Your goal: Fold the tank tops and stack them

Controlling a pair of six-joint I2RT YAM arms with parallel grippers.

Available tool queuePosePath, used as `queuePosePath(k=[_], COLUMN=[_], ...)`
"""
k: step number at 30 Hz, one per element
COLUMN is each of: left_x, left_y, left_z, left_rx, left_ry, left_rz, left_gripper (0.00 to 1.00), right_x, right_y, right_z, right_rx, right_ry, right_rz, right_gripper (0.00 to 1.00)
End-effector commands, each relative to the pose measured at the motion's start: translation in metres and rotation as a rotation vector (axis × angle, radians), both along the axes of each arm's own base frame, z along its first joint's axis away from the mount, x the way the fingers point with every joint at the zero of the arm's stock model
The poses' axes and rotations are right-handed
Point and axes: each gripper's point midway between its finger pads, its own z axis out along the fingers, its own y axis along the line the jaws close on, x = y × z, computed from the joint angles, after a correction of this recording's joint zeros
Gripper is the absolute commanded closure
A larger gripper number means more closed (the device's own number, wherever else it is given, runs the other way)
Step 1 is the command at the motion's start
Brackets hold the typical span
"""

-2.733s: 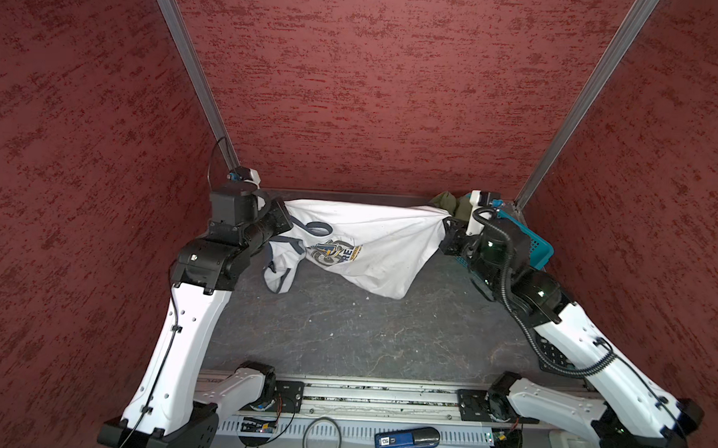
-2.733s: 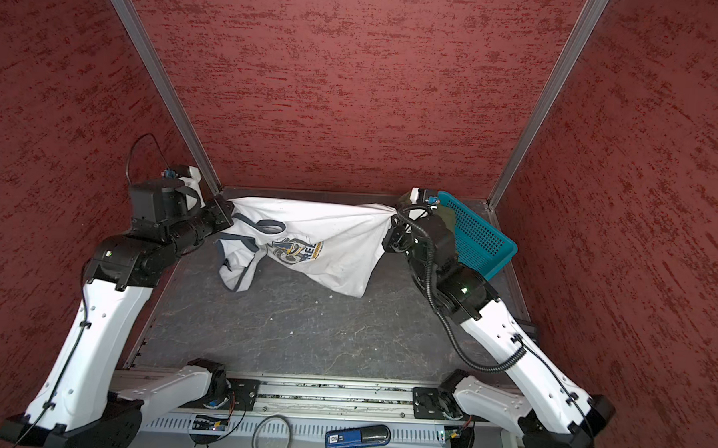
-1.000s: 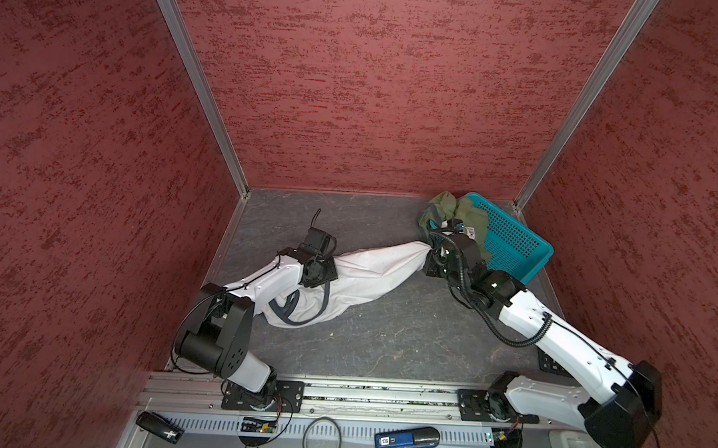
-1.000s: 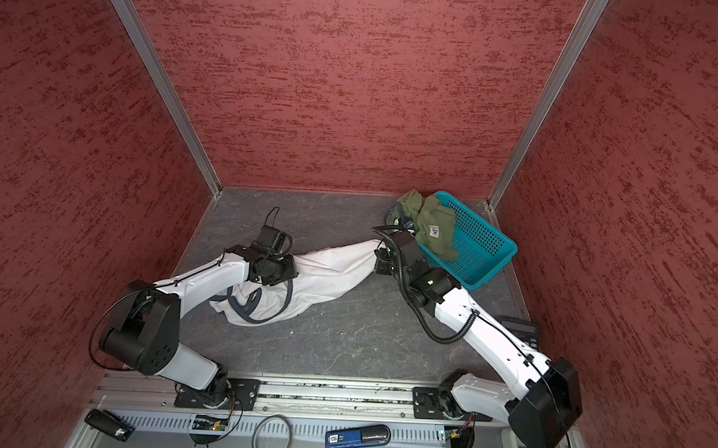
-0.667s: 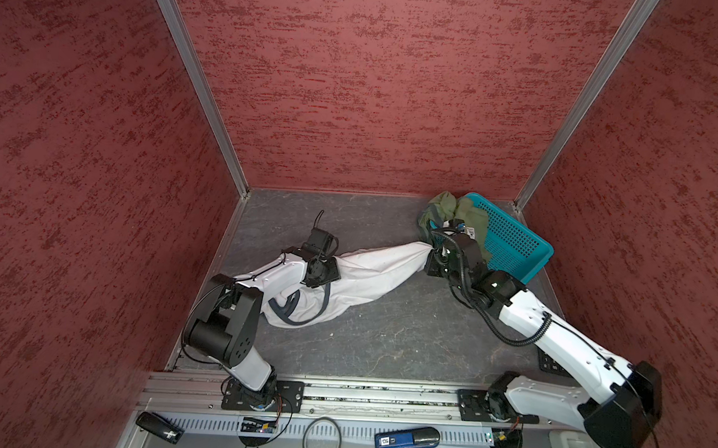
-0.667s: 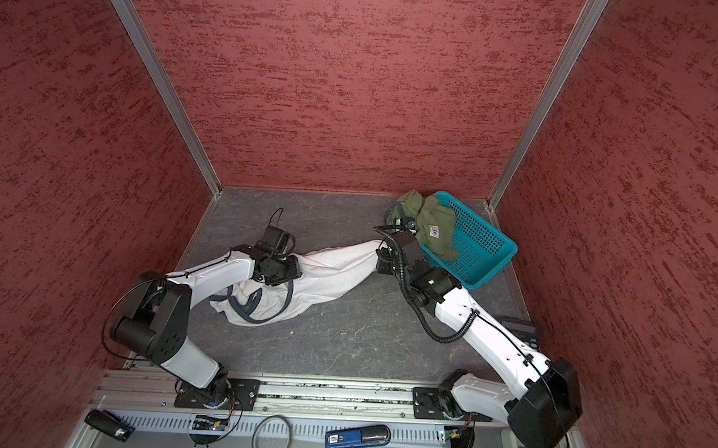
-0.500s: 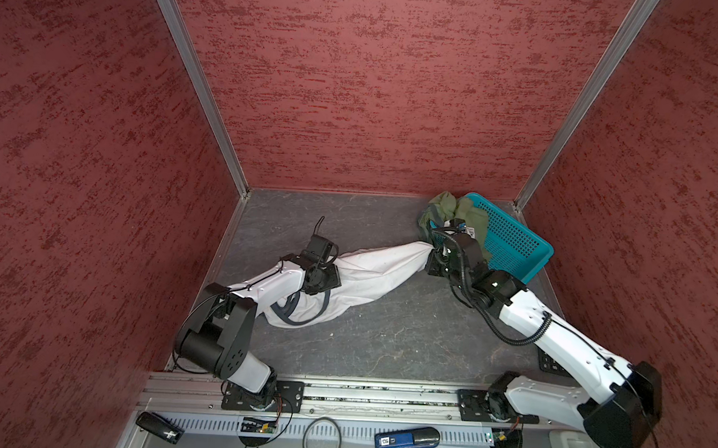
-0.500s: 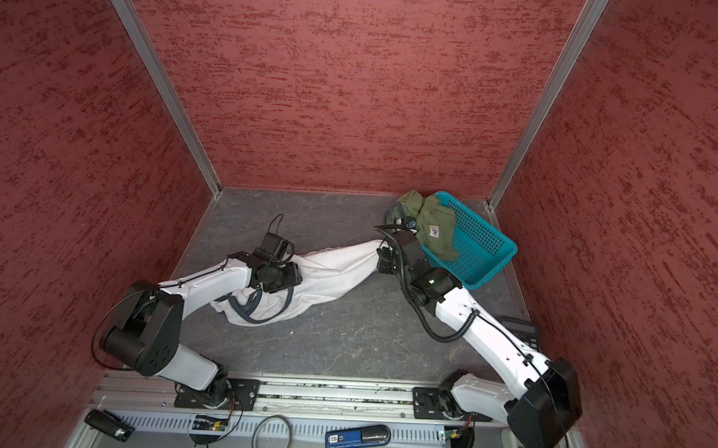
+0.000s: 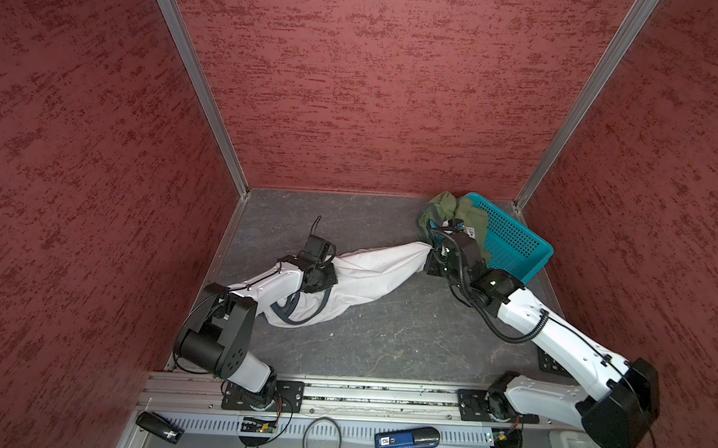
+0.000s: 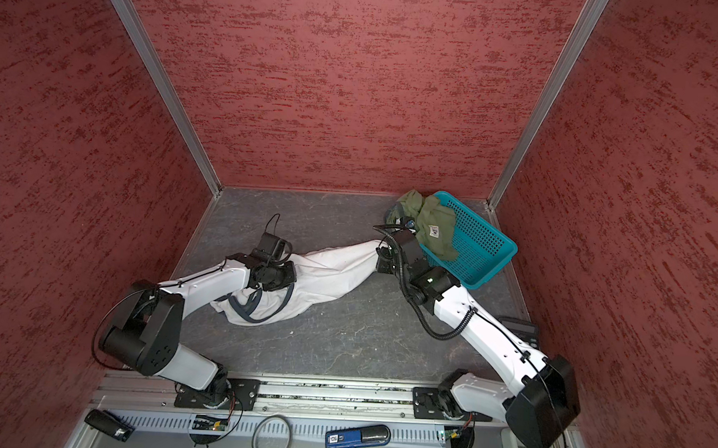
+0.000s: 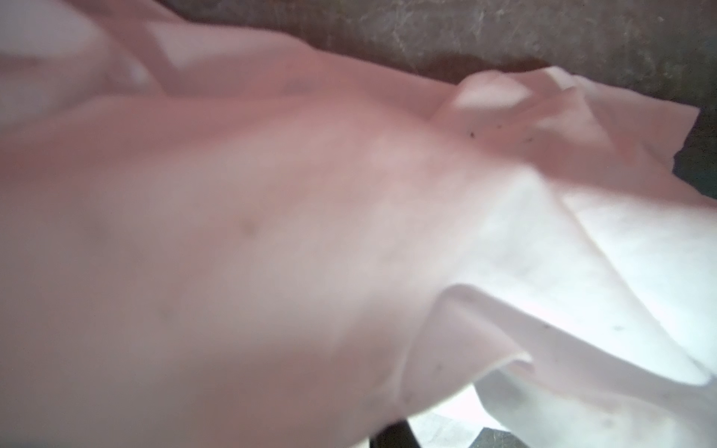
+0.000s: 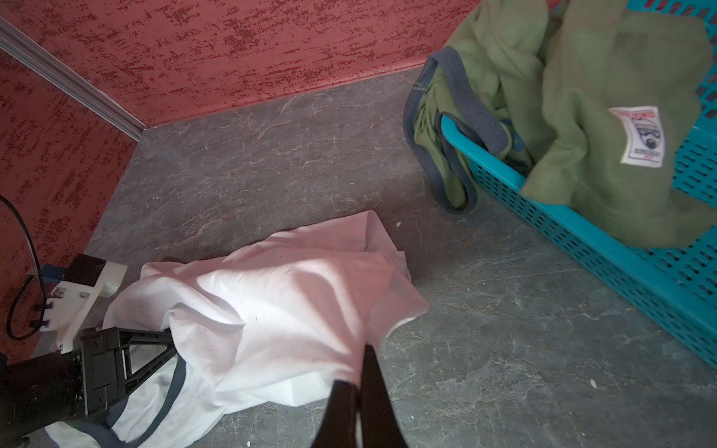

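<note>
Cloth, light and limp: the white tank top (image 9: 372, 269) sags wherever it is not held, so we judge its hem and dark-trimmed armholes the best places to grip (thin folds slip from narrow jaws). Its left part lies on the grey table (image 9: 385, 342) and its right end is held up off it, the whole drawn into a rumpled band from left of centre toward the far right. The right gripper (image 12: 366, 351) has its jaws together, pinching the band's right end. The left gripper (image 12: 170, 343) is closed too, tips buried in cloth beside the armhole trim, so we take it to be nipping a fold, though the bite itself is hidden. The olive tank top (image 10: 440, 220) hangs crumpled over the left rim of the teal basket (image 10: 485, 243) in the far right corner, one strap hanging outside toward the table. Equally soft, it could be lifted by that strap.

Bare table lies both nearer and farther than the white band, enough, we judge, to spread it flat. The red walls (image 9: 375, 88) close in on left, far and right, and the rail (image 9: 362, 393) bounds the near edge. We would keep lifted cloth off the basket's mesh, which could snag.
</note>
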Motion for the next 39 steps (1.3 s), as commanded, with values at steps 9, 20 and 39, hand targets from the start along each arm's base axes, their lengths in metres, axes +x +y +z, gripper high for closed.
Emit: queuePosePath(k=[9, 20, 39], left_x=[0.005, -0.017, -0.045], left_y=[0.026, 0.119, 0.120], left_z=[0.163, 0.298, 0.102], left_rx=[0.021, 0.009, -0.091], left_ry=[-0.326, -0.608, -0.137], left_rz=[-0.002, 0.231, 0.298], left_gripper=[1.00, 1.00, 1.00], right_x=[-0.013, -0.012, 0.014], right_y=[-0.025, 0.006, 0.051], right_z=[0.055, 0.108, -0.073], right_rx=[-0.039, 0.067, 0.167], right_ry=[-0.082, -0.128, 0.280], right_rz=[-0.027, 0.106, 0.209], right_gripper=[1.00, 1.00, 0.42])
